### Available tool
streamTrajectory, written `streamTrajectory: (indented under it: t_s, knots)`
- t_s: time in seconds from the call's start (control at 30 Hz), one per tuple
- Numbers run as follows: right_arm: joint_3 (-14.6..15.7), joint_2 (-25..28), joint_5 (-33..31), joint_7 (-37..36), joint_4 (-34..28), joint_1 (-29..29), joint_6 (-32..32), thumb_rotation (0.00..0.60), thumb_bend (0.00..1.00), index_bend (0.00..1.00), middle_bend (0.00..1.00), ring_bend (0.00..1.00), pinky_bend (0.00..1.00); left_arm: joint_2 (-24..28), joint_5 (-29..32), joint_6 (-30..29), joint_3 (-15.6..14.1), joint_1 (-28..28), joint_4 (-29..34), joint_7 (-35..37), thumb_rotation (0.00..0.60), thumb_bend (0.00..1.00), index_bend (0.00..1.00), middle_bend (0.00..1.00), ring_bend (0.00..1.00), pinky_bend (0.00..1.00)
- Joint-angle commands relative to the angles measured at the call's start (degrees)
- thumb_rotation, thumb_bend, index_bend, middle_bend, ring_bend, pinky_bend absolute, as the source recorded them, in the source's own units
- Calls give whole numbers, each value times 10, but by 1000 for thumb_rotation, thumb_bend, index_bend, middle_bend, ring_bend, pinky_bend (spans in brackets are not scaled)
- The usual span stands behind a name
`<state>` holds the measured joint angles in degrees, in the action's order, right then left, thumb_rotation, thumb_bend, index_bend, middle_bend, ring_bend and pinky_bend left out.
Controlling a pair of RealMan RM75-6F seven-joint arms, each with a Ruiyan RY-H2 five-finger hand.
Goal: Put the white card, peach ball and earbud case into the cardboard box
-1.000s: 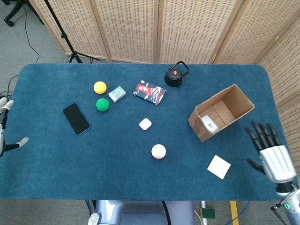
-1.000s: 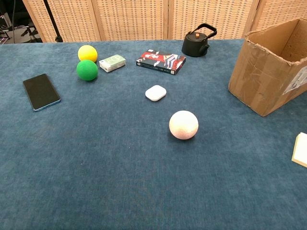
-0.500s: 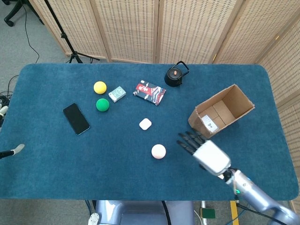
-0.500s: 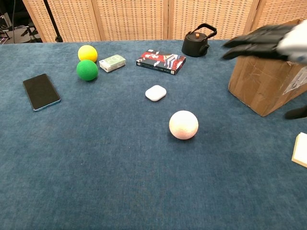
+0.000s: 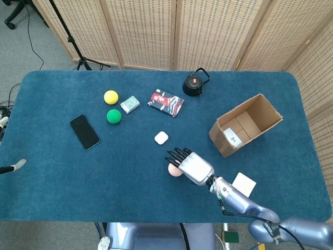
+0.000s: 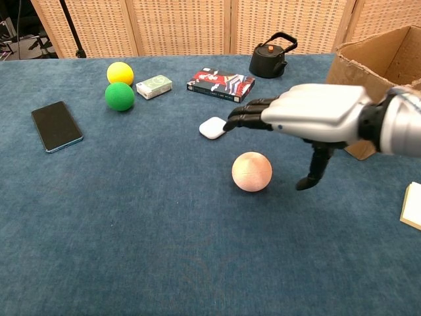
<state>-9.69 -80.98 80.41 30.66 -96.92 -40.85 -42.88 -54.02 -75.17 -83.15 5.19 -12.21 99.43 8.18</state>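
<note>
Chest view, our right hand (image 6: 314,120) open, fingers spread over round peach ball (image 6: 251,172), beside white earbud case (image 6: 212,128), open brown cardboard box (image 6: 381,59) behind.

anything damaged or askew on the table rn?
Only the cardboard box: it stands upright at the right of the table, opening facing up, with creased, worn walls. Everything else sits flat and intact.
</note>
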Motion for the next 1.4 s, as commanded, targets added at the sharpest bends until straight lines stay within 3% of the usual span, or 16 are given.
streamTrajectory:
  t_s: [0.03, 0.2, 0.37, 0.63, 0.77, 0.97, 1.13, 1.3, 1.4]
  knots:
    - [2, -33, -16, 3, 33, -15, -1, 600, 0, 68, 101, 81, 232, 2, -3, 6, 2, 0, -1, 3, 600, 0, 0, 0, 0, 0]
    - [11, -63, -21, 2, 71, -28, -4, 600, 0, 143, 148, 126, 286, 4, -6, 12, 6, 1, 1, 5, 600, 0, 0, 0, 0, 0]
    - [19, -85, -15, -16, 100, -36, -14, 600, 22, 262, 271, 230, 351, 4, -4, 16, 11, 3, 1, 6, 600, 0, 0, 0, 0, 0]
    - [34, -110, 20, -71, 141, -40, -41, 600, 302, 453, 442, 364, 434, 4, -4, 25, 16, 4, 0, 6, 600, 0, 0, 0, 0, 0]
    - [42, -110, 51, -103, 146, -39, -68, 600, 388, 491, 482, 394, 444, 4, -4, 27, 19, 4, 0, 5, 600, 0, 0, 0, 0, 0]
    - [39, -77, 105, -132, 100, -39, -123, 600, 463, 495, 494, 405, 448, 4, -5, 32, 21, 4, 1, 2, 600, 0, 0, 0, 0, 0]
    - [-14, -1, 114, -134, 25, -37, -180, 600, 472, 495, 494, 406, 448, 4, -5, 33, 23, 6, 1, 3, 600, 0, 0, 0, 0, 0]
    - [-88, 96, 51, -124, -5, -30, -202, 600, 504, 507, 504, 405, 448, 3, -7, 37, 23, 7, -1, 1, 600, 0, 0, 0, 0, 0]
    - [-116, 133, 6, -127, 3, -24, -202, 600, 511, 508, 504, 406, 448, 2, -6, 40, 23, 6, -1, -1, 600, 0, 0, 0, 0, 0]
